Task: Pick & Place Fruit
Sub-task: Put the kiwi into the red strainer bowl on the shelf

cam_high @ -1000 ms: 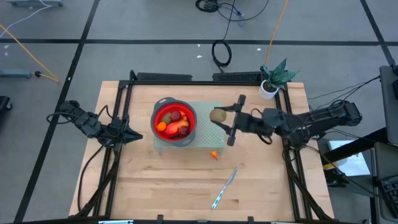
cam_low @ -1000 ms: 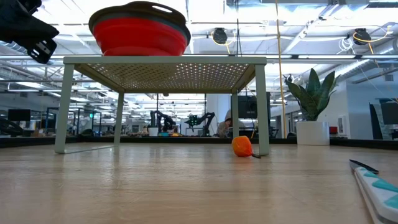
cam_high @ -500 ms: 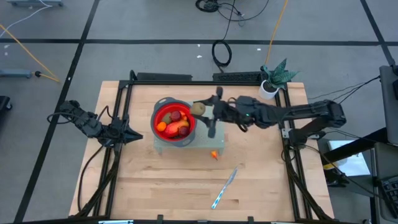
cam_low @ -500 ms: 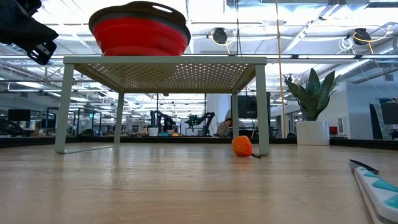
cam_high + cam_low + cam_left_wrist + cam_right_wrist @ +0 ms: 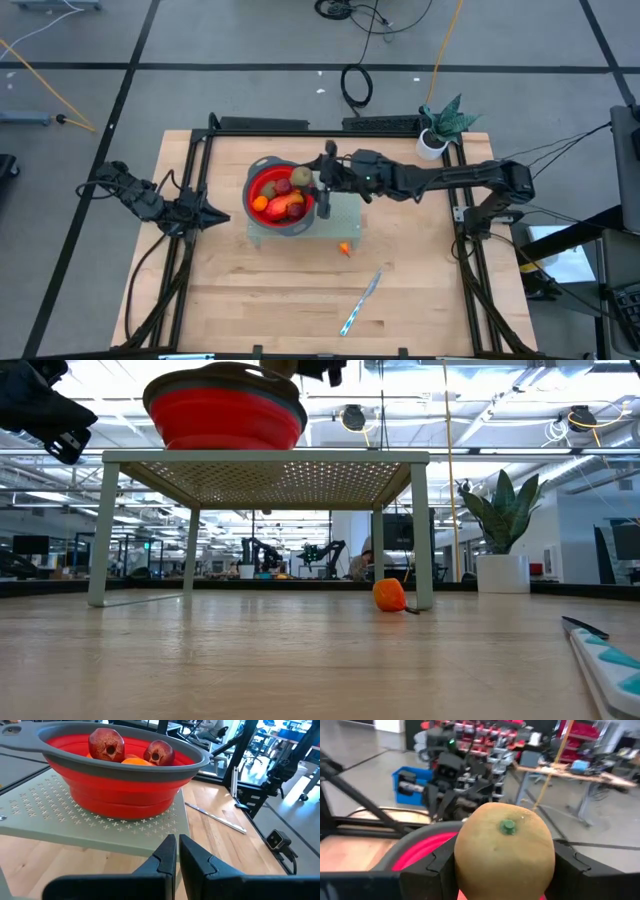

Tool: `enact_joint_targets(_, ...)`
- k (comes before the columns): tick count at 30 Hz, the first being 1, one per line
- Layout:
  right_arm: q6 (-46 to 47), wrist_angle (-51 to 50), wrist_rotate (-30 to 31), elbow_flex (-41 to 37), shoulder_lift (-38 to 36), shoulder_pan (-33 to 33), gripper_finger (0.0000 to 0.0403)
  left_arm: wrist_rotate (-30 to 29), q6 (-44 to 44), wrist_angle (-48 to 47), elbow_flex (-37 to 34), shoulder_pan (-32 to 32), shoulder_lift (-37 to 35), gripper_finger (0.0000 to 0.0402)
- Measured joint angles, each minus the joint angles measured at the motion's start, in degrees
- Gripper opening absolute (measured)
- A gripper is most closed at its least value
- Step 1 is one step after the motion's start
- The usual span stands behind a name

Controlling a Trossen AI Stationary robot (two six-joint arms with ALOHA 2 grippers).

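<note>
My right gripper reaches in level from the table's right and is shut on an olive-brown fruit with a small green stem dot. The fruit hangs over the right rim of the red bowl. The bowl rests by its base on a grey-green perforated stand and holds dark red, red and orange fruits. A single orange fruit lies on the table beside the stand's near right leg. My left gripper waits shut at the table's left, pointing at the stand. My right gripper pinches the olive-brown fruit by its two opposite sides between its two fingers. The fingers come in level from the table's right. The fruit is lifted clear above the bowl's right rim, its stem dot facing the wrist camera.
A slim silver-and-blue knife lies on the wood near the front right. A potted plant stands at the far right corner. Black frame rails run along the table's left, right and far sides.
My right gripper has carried the olive-brown fruit toward the table's left, from above the stand's right part to above the bowl's right rim, rolling a little on the way. Its hold has not changed.
</note>
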Motion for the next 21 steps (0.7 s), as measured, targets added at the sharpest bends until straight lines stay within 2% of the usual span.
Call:
enact_joint_targets(4,0.77,0.10,-2.66,0.00,2.21,-0.61,0.0199,-0.04,-0.02,0.00,0.00,0.00,-0.02,0.0019)
enact_joint_targets(13,0.96,-1.70,-2.80,-0.06,4.24,-0.71,0.0199,-0.09,-0.04,0.01,0.00,0.02,-0.01,0.0019)
enact_joint_targets(21,3.32,-3.98,-2.80,-0.07,4.18,-0.71,0.0217,-0.09,-0.04,0.02,0.00,0.02,-0.02,0.0019)
